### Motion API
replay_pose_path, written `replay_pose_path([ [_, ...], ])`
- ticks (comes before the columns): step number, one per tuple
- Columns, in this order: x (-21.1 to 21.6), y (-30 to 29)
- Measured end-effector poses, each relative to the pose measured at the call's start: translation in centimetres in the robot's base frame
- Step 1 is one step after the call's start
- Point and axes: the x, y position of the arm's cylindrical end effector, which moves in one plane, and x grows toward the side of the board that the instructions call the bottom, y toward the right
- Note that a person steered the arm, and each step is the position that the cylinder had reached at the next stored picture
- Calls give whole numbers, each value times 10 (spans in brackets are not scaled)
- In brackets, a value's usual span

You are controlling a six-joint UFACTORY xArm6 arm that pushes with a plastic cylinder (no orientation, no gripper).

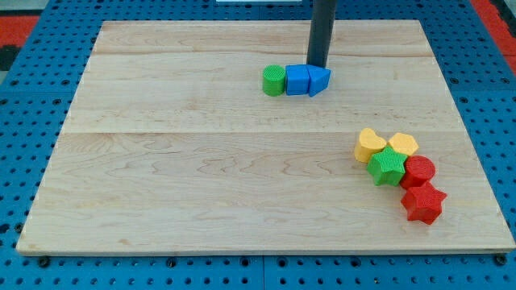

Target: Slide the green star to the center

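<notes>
The green star (388,167) lies at the view's right, inside a tight cluster: a yellow heart (369,144) at its upper left, a yellow hexagon (402,145) above it, a red cylinder (419,171) at its right and a red star (423,203) below right. My tip (317,64) is near the view's top centre, just behind a row of a green cylinder (274,80), a blue cube (297,80) and a blue triangular block (318,80). The tip stands far up and left of the green star.
The blocks rest on a light wooden board (201,177) set on a blue perforated base (32,266). The dark rod rises out of the view's top.
</notes>
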Motion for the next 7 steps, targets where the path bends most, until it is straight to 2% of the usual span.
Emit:
replay_pose_path([
  [2,1,20],
  [3,10,74],
  [4,57,105],
  [5,88,109],
  [7,88,109],
])
